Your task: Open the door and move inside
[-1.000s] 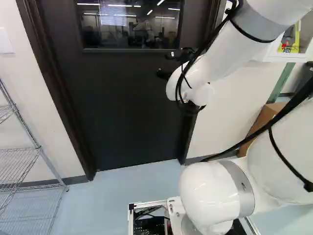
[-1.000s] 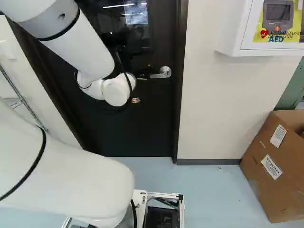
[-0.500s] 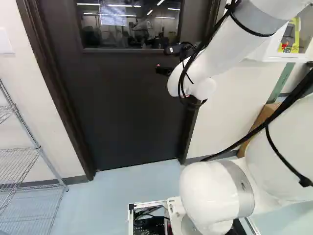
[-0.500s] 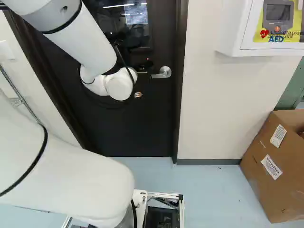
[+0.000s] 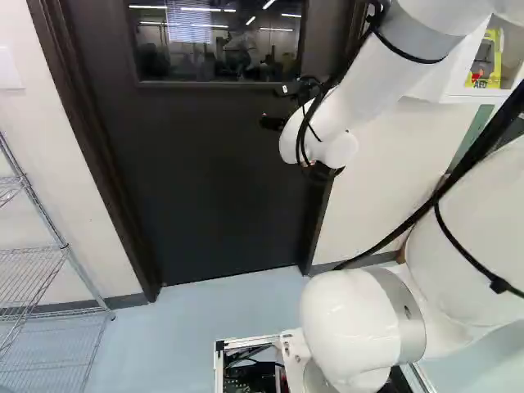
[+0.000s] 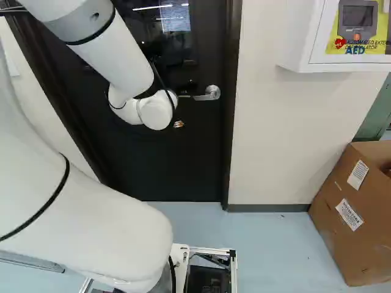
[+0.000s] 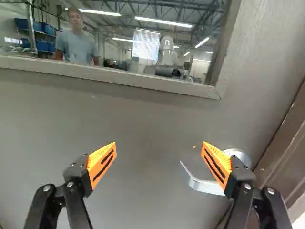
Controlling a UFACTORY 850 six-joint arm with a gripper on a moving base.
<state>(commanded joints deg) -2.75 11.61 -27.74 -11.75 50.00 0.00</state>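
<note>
1. The door (image 5: 221,180) stands shut in its frame (image 5: 106,172), ahead of the arm (image 5: 352,106).
2. The gripper (image 5: 273,123) is open, its fingers spread wide with nothing gripped.
3. In the wrist view the handle (image 7: 206,185) is ahead of the gripper (image 7: 159,153), partly hidden by one finger; the lever's free end shows between the orange pads (image 7: 102,164).
4. Whether that finger touches the handle is hard to say; the base views show the spot poorly.
5. The window (image 5: 213,41) is in the door's upper part.
6. At the right of the right base view, a box (image 6: 345,213) stands on the floor (image 6: 269,247), with a white cabinet (image 6: 296,43) on the wall (image 6: 281,134).
7. A wire rack (image 5: 33,282) stands at the left of the left base view.
</note>
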